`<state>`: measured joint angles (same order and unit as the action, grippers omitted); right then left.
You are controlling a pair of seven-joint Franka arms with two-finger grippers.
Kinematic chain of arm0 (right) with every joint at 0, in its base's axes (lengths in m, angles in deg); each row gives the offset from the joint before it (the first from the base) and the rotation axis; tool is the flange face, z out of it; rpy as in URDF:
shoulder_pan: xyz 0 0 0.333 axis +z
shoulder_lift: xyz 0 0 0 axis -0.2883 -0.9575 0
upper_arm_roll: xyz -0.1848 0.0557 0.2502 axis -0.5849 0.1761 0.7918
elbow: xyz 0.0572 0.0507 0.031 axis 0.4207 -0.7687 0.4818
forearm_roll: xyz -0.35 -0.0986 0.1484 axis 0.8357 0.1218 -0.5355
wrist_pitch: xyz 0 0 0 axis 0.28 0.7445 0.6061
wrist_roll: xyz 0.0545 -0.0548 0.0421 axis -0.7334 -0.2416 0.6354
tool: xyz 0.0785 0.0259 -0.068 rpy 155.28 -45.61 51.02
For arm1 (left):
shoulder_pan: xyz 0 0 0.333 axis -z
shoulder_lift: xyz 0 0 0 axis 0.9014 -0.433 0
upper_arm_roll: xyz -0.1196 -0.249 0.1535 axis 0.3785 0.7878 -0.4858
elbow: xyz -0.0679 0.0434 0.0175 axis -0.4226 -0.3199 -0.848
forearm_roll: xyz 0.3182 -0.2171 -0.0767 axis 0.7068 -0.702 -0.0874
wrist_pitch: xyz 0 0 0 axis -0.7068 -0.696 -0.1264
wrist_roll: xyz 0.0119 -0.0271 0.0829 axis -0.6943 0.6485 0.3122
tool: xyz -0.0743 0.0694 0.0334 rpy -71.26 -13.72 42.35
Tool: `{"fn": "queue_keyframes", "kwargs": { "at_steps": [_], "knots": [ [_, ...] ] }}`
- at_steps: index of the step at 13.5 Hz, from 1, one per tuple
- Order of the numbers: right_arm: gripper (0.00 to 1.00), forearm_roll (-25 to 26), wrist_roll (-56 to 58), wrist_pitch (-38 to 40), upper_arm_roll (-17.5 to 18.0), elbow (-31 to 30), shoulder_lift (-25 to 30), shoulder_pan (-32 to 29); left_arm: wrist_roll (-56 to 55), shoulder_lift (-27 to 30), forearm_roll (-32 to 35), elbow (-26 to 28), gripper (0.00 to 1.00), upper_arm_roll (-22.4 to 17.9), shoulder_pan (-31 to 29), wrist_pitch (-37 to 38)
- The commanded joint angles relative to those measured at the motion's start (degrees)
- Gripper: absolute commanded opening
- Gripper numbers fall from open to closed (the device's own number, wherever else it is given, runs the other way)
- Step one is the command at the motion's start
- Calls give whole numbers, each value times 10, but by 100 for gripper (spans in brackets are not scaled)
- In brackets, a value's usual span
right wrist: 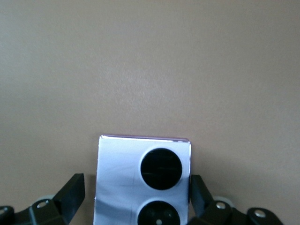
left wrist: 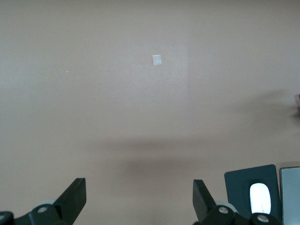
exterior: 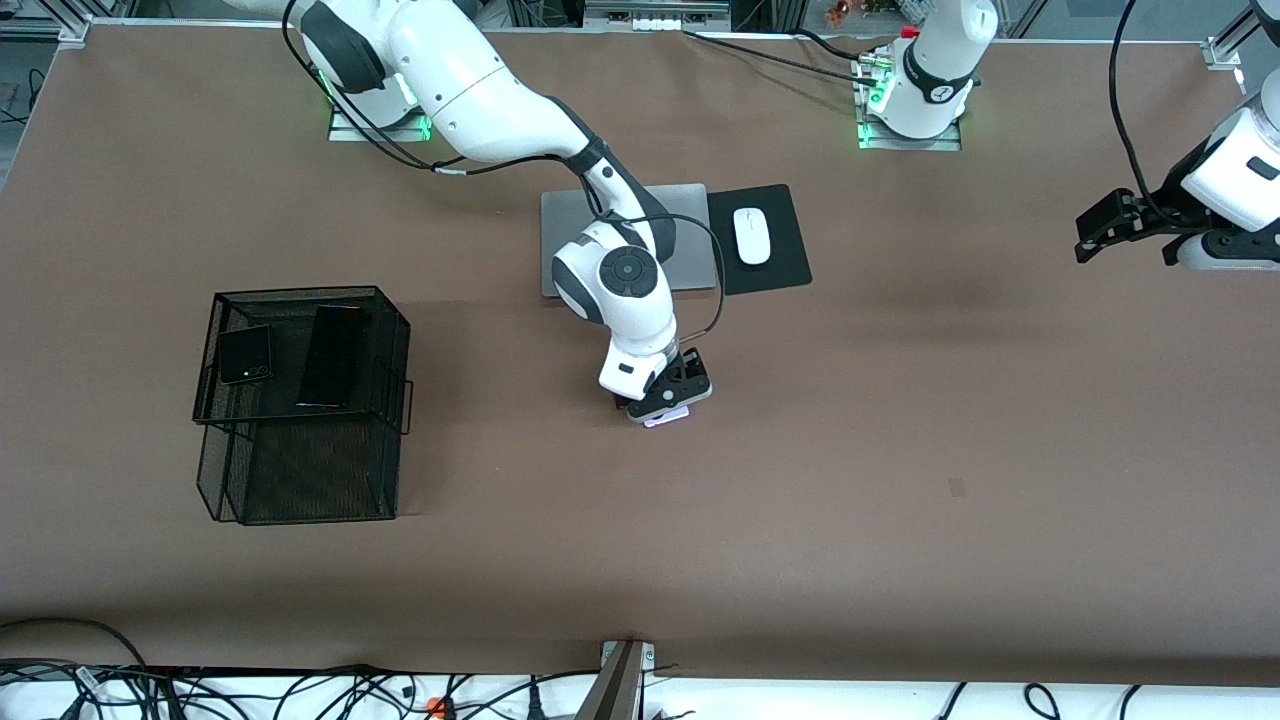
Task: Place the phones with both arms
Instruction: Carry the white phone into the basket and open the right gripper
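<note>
Over lilac phone (right wrist: 140,183), right tool (exterior: 668,402) lowered, spread

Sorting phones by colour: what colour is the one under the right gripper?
Lilac-white phone, two black circles; right wrist view.

**No legible text in view**

You will find no word, brand, number or sign that can be read. The small square lilac-white phone (right wrist: 142,180) between the right gripper's (right wrist: 136,192) spread fingers shows only two round black circles; the white oval mouse (exterior: 752,236) is unmarked.
</note>
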<state>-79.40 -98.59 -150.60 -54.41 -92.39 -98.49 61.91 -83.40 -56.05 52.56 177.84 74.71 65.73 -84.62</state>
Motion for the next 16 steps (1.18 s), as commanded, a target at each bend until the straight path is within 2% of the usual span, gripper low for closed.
{"fn": "queue_keyframes", "kwargs": {
  "at_steps": [1,5,7,8,12,16],
  "knots": [
    [100,-1,-5,-5,9,2,-6,-6,4,7,9,2,100,3,-4,6],
    [99,-2,-18,-18,9,2,-12,-6,5,7,9,2,100,3,-4,6],
    [19,-2,-16,-14,9,4,-11,-8,5,7,9,2,100,3,-4,6],
    [0,-2,-16,-11,9,4,-9,-8,5,7,9,2,100,3,-4,6],
    [0,-3,-27,84,9,31,5,-8,5,7,9,2,100,3,-4,6],
    [0,-2,-57,234,9,58,87,-7,6,7,9,2,100,2,-4,6]
  ]
}}
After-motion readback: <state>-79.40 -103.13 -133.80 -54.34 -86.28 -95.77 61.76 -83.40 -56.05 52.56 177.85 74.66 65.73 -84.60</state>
